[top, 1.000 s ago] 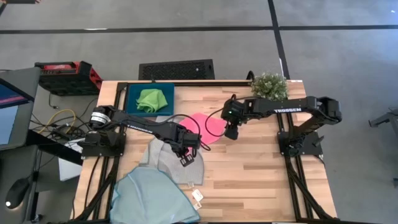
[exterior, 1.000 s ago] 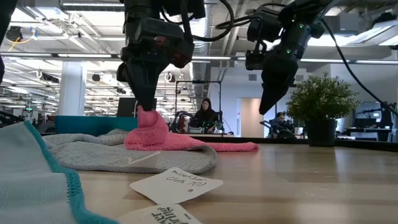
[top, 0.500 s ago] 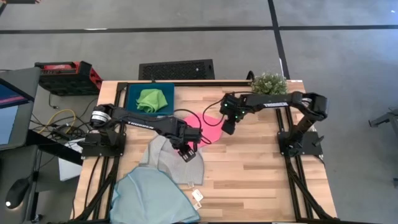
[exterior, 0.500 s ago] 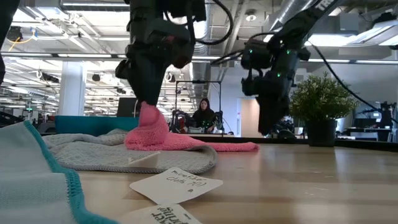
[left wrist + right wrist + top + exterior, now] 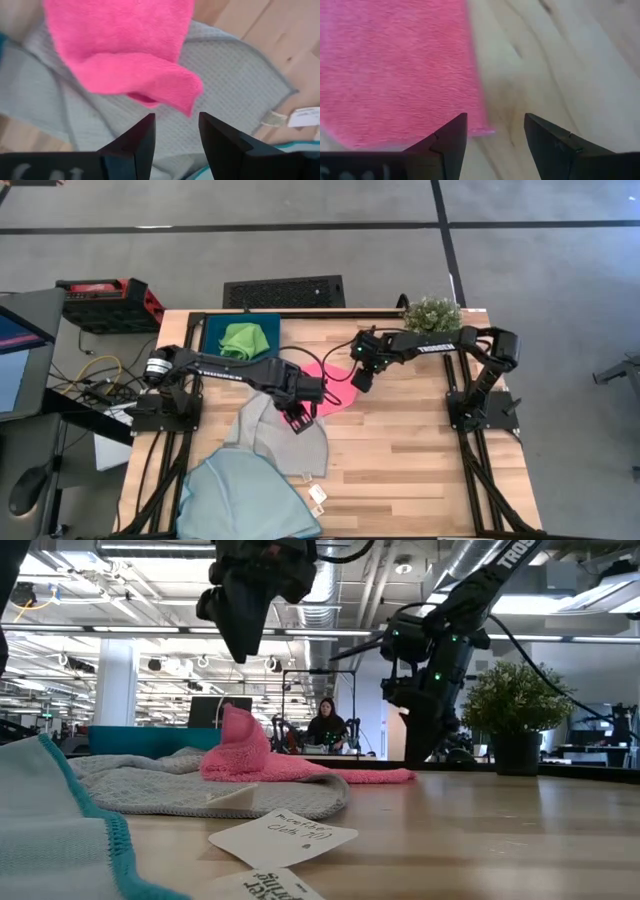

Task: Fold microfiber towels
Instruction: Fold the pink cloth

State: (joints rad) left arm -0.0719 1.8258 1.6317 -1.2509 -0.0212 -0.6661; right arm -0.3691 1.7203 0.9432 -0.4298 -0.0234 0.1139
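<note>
The pink towel (image 5: 338, 387) lies flat mid-table, its near-left part on the pale grey towel (image 5: 275, 442). One bunched corner of the pink towel (image 5: 237, 730) stands up in a peak. My left gripper (image 5: 241, 648) hangs open above that peak, clear of it; the left wrist view shows the pink fold (image 5: 150, 80) beyond its fingers. My right gripper (image 5: 495, 134) is open and low over the pink towel's right-hand corner (image 5: 477, 125), one finger over the cloth and one over bare wood. A light blue towel (image 5: 245, 502) lies near left. A green towel (image 5: 244, 338) sits bunched on the teal tray (image 5: 212, 348).
A potted plant (image 5: 432, 316) stands at the far edge, behind my right arm. Paper tags (image 5: 283, 837) lie on the wood near the grey towel's near edge. Bare tabletop (image 5: 420, 460) stretches over the near right half.
My left gripper has opened, let go of the pink towel's bunched corner and risen; the peak stays standing. My right gripper, still open, has gone down to the pink towel's right-hand corner.
</note>
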